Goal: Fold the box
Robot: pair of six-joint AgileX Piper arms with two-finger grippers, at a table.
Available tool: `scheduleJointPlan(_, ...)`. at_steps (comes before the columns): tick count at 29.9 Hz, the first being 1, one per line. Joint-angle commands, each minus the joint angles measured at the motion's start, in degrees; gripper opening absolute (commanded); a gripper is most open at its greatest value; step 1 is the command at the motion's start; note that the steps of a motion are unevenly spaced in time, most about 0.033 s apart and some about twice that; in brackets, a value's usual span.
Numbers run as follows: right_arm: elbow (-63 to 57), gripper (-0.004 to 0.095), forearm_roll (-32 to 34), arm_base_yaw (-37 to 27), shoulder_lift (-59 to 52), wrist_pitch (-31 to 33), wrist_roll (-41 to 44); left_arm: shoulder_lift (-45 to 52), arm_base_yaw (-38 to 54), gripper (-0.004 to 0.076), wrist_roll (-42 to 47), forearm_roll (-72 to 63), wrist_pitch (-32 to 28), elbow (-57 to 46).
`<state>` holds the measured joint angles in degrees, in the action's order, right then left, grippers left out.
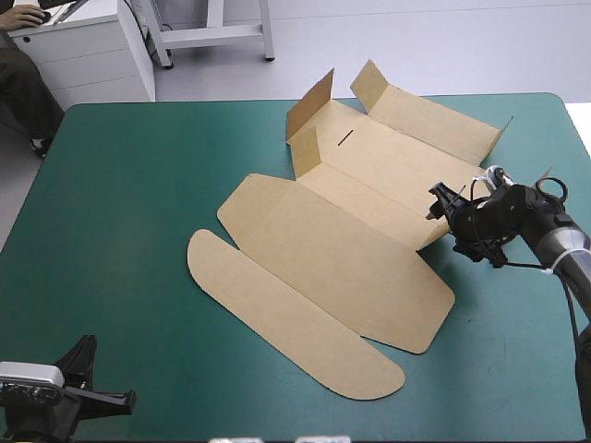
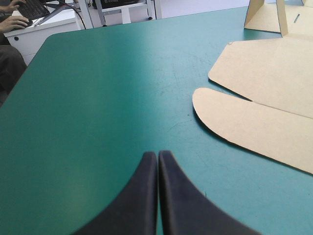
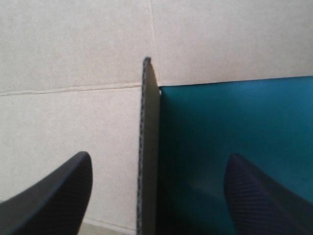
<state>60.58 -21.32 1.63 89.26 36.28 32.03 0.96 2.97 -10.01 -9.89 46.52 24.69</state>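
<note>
The box (image 1: 342, 249) is lying in the middle of the tabletop (image 1: 138, 185), far walls (image 1: 434, 120) raised and rounded lid (image 1: 295, 323) flat, as the right tool (image 3: 159, 157) is straddling an upright flap (image 3: 148, 122) on its right side, fingers (image 3: 58, 191) spread, gripping nothing. The likely risk is a skewed pinch: one finger meeting the thin board first could tip the flap or slide the whole sheet. The left tool (image 2: 157, 155), clenched and empty, is hovering at the near-left corner, well apart. Bare tabletop is lying open left and near; the far walls are standing close to its far edge.
</note>
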Motion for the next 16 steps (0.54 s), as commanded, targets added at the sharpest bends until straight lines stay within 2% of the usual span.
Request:
scheduleJointPlan(1,2.6,0.0502,-1.5,-0.2,-2.0,-2.3,-0.7,0.7,-0.5,-0.0010,0.4,-0.5,-4.3,1.3)
scheduleJointPlan(4,3.5,0.0141,-1.4,-0.2,-2.1,-2.1,-0.7,0.7,-0.5,-0.0010,0.4,-0.5,-4.3,1.3)
scheduleJointPlan(5,3.9,-0.0009,-1.4,-0.2,-2.1,-2.0,-0.7,0.7,-0.5,-0.0010,0.4,-0.5,-4.3,1.3)
scheduleJointPlan(12,4.2,0.0000,-1.8,-0.2,-2.1,-0.9,-2.1,0.7,-0.5,-0.0010,0.4,-0.5,-4.3,1.3)
scheduleJointPlan(16,6.2,0.0000,-2.6,-0.1,-2.1,0.8,-18.1,0.7,-0.5,-0.0010,0.4,-0.5,-4.3,1.3)
